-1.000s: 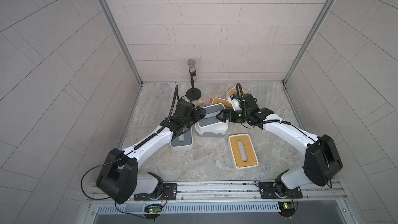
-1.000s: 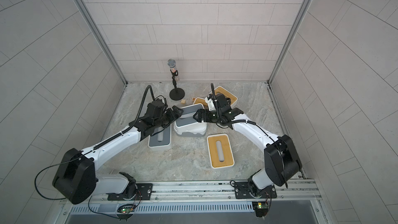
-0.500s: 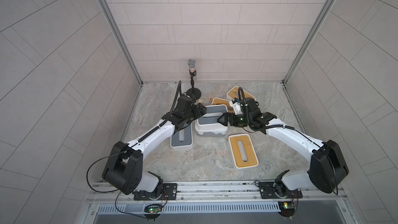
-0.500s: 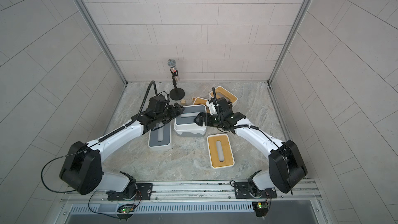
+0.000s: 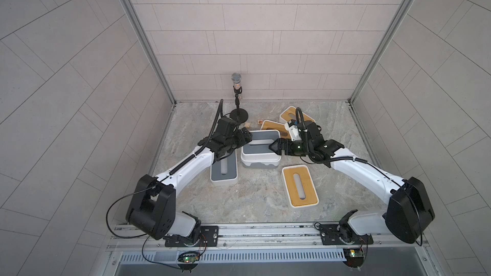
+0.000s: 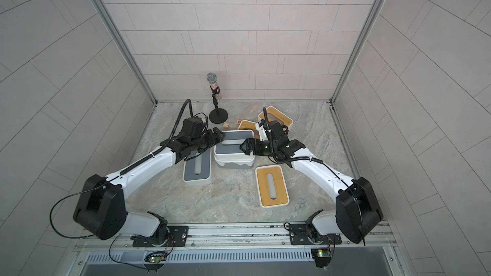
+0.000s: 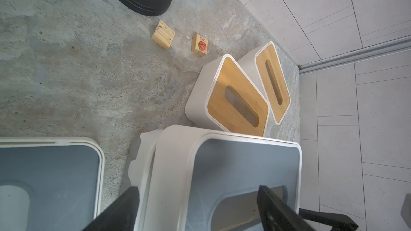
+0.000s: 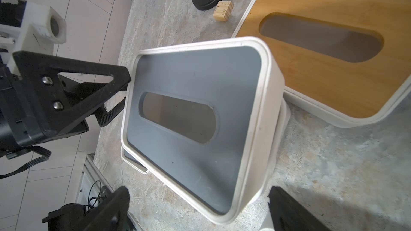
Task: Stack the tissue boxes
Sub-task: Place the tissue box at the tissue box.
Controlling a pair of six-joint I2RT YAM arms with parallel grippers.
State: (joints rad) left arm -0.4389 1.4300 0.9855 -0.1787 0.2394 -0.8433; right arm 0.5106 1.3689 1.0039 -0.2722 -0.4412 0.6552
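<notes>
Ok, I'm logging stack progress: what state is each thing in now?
Grey-lidded white tissue box: stacked on grey-based white box.
Other grey-lidded box: flat, unstacked.
Front bamboo-lidded box: flat, unstacked.
Middle bamboo-lidded box: unstacked.
Rearmost bamboo-lidded box: unstacked.
Left end effector: open.
Right end effector: open.

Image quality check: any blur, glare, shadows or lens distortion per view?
In both top views: sharp, evenly lit, wall lines splayed by the wide lens. Left wrist view: left tool slightly soft at the frame edge, bamboo-lidded boxes crisp. Right wrist view: grey-lidded box sharp, dark shadow on the floor.
</notes>
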